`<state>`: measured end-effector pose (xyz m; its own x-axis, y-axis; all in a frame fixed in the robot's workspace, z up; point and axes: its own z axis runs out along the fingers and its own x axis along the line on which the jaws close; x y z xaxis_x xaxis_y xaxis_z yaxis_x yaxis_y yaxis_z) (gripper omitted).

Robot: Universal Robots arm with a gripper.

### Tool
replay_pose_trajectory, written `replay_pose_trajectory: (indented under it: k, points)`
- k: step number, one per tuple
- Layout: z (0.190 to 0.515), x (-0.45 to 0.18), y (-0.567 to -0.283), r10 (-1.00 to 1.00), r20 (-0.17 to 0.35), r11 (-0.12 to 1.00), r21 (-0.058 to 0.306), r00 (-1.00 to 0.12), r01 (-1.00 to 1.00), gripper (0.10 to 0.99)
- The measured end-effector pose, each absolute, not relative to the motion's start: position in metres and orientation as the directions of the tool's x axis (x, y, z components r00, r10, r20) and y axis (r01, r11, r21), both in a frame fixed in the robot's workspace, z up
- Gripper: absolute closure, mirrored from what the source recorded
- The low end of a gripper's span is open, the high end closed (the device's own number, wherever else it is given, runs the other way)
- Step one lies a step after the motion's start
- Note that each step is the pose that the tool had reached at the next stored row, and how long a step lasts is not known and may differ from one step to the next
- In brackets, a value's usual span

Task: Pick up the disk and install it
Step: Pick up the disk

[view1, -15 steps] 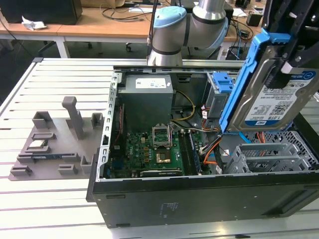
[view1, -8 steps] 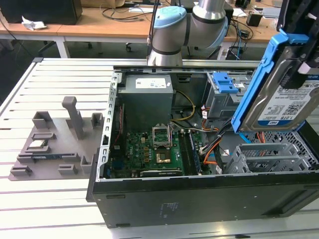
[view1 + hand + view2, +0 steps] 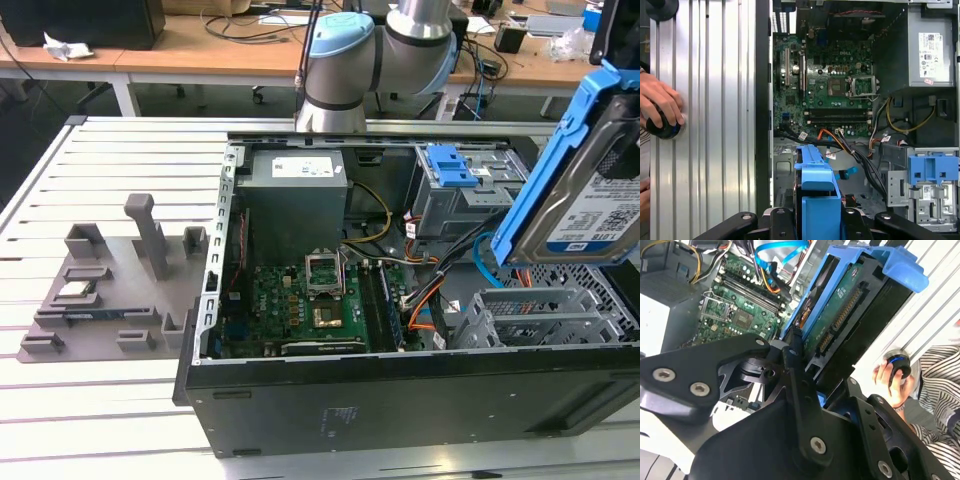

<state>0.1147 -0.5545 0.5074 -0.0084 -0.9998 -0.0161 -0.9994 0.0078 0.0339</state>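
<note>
Disk (image 3: 585, 190) clamped in the claw (image 3: 819, 222), jaws gripping its blue bracket (image 3: 545, 170), held on edge and tilted, likely to line up with a bay. Open case (image 3: 300, 420) lies below the claw, drive cage (image 3: 530, 315) nearest underneath; not installed yet.

One disk (image 3: 590, 215). One open case (image 3: 400, 400) on one bench (image 3: 120, 180). Inside the case: one motherboard (image 3: 290, 310), one power supply (image 3: 295, 190), one blue bay latch (image 3: 452, 165). One grey fixture (image 3: 100, 300), left. One arm (image 3: 345, 60), far. Two hands (image 3: 660, 107), two black knobs (image 3: 662, 127).
</note>
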Motion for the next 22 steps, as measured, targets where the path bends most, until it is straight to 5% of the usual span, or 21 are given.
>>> replay_pose_trajectory:
  k: [22]
  points:
    - [0.502,0.159,-0.555,-1.000,-0.016,0.008,0.037,-0.008,-0.999,0.722]
